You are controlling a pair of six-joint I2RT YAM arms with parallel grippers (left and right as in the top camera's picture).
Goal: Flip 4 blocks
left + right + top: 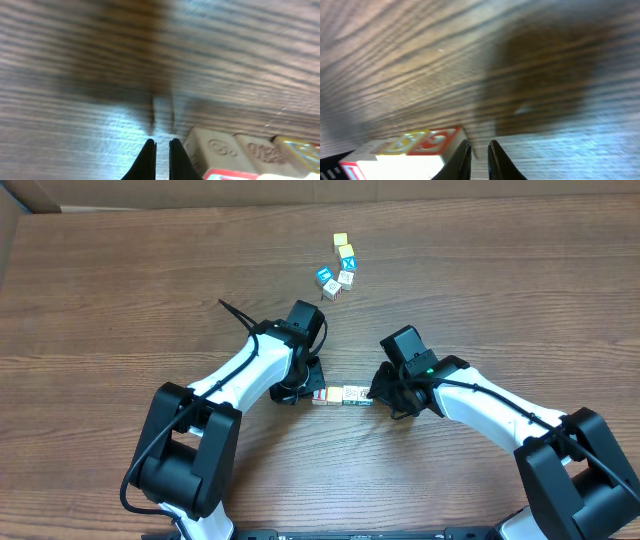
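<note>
The four blocks (pixel 343 395) are sitting in a short straight row near the middle of the bench (pixel 120 300), side against side, in the space between the two arms. The red-and-white block (pixel 319 396) is lying at the left end of the row, one cream block is sitting next to it, and two green-marked blocks are closing the right end.

The left pincer (pixel 314 385) is hovering low at the left end of the row, just beside the red-and-white block. In the left wrist view its fingertips (pixel 149 152) are standing pressed nearly together and are gripping nothing, with bare wood showing past them; the blocks (pixel 215 147) are lying just to the right of the tips.

The right pincer (pixel 376 393) is sitting at the opposite end, right by the green-marked blocks. In the right wrist view its fingers (pixel 462 157) are showing only a thin slit between them, with nothing in it, and whether they are fully closed is not clear. A block with a red print is lying just beside the left finger; whether they are touching is hard to say.

Well apart, toward the far edge of the bench, a loose cluster of cubes (pixel 340 265) with yellow and blue faces is lying scattered.
</note>
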